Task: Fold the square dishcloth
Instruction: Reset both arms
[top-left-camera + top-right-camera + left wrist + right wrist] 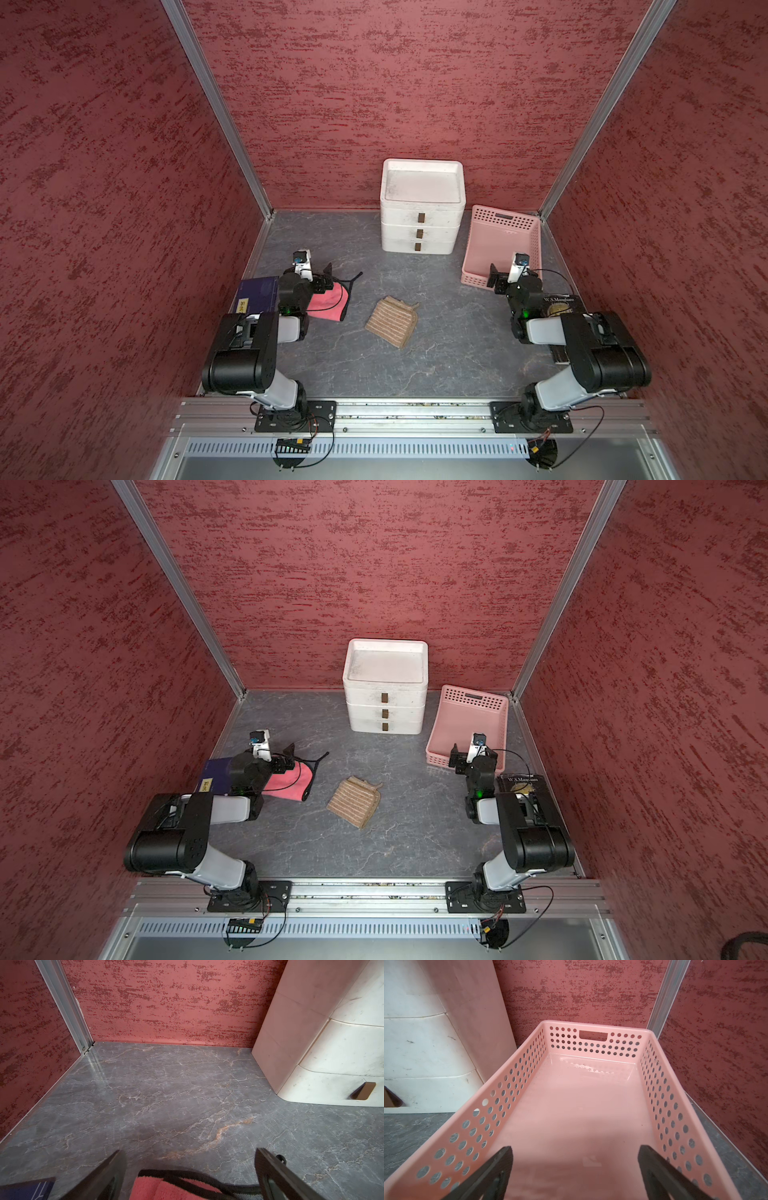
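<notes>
A tan striped dishcloth (392,322) lies flat on the grey marbled table (449,357), out in front of the white drawer unit (422,208) and well apart from it, with neither arm touching it. More than one layer shows along its edges, and a small loop sticks out at one corner. To the front left of the drawer unit, the left gripper (325,280) hangs over a pink cloth with black trim (330,301), its jaws spread wide and empty; the left wrist view shows the cloth low between the fingers (116,1167), with bare table beyond it. A dark blue book (257,293) lies just beyond that cloth, farther from the unit. On the unit's right side, just beside it, stands a perforated pink basket (505,222). The right gripper (496,279) hovers at the basket's near end (jaws just as wide, nothing held). A dark paperback (559,303) lies partly under the right arm.
</notes>
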Tool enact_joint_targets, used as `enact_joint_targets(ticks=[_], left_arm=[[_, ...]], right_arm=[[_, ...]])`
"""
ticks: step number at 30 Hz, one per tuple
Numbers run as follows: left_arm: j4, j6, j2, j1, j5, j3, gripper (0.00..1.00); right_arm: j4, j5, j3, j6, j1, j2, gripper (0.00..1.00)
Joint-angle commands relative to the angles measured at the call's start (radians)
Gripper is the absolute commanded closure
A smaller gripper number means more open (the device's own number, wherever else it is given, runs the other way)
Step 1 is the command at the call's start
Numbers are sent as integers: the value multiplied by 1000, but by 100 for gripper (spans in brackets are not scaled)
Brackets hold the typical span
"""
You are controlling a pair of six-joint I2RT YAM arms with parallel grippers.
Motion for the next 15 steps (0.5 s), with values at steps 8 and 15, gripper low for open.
enact_joint_targets(ticks=[8,15], left_arm=[[3,-16,-6,3,10,-5,0],[3,-15,-7,3,10,-5,0]], right_arm=[[-6,-19,-1,13,-2,-9,1],[-10,-19,3,12,-3,-8,1]])
